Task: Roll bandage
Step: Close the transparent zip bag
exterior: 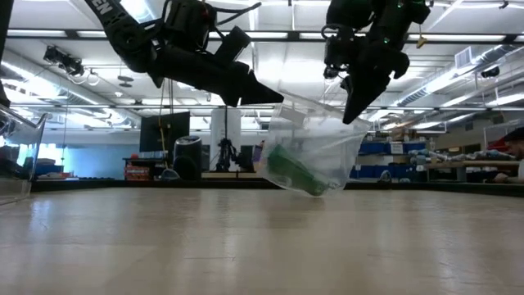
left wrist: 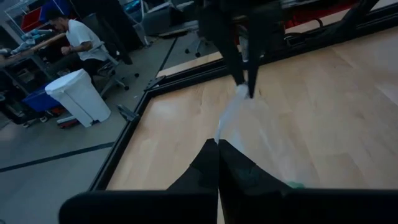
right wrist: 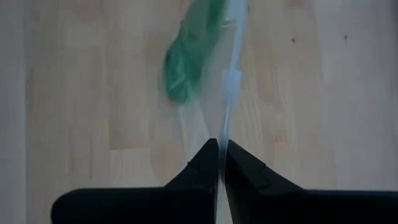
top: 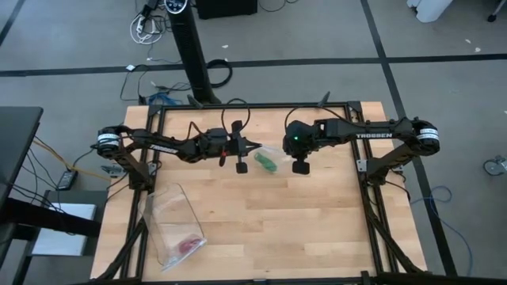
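From above you see the left gripper (top: 255, 145) and the right gripper (top: 287, 155) meeting near the table's far middle, the bandage (top: 264, 162) between them inside a clear bag (top: 272, 152). A second bag (top: 176, 222) lies near-left.

At table height, the bag hangs lifted (bandage low inside).

In both wrist views, each gripper's fingers are closed on the bag's edge.
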{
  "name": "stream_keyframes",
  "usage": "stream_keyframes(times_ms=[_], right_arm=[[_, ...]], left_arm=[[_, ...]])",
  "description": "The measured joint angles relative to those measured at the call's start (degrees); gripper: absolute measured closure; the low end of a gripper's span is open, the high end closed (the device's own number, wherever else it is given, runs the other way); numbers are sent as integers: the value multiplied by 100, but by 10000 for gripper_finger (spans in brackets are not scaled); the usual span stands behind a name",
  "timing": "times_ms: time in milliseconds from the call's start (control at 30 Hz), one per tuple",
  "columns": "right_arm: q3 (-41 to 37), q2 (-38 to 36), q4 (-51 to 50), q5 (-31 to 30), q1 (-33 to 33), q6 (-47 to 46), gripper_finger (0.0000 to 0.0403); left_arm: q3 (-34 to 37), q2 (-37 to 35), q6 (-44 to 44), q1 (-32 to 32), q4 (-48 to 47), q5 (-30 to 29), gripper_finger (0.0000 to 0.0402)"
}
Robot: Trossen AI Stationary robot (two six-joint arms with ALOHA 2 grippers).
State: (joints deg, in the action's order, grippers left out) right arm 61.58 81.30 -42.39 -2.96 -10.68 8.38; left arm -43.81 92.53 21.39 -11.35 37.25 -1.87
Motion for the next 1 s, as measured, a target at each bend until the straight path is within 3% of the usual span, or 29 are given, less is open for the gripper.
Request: stream_keyframes(times_ms=[267,733,1000], right_arm=[[18,-5,-101,-181,4,-161,387],[223,-320,550,-323,48,-632,275],[225,-135,752,-334,111,-543,282]], left_arm=[[0,-2,-22,7,27,43,401],[0,-17,-42,7,50,10,401],[0,-15,-44,7,56,28,401]])
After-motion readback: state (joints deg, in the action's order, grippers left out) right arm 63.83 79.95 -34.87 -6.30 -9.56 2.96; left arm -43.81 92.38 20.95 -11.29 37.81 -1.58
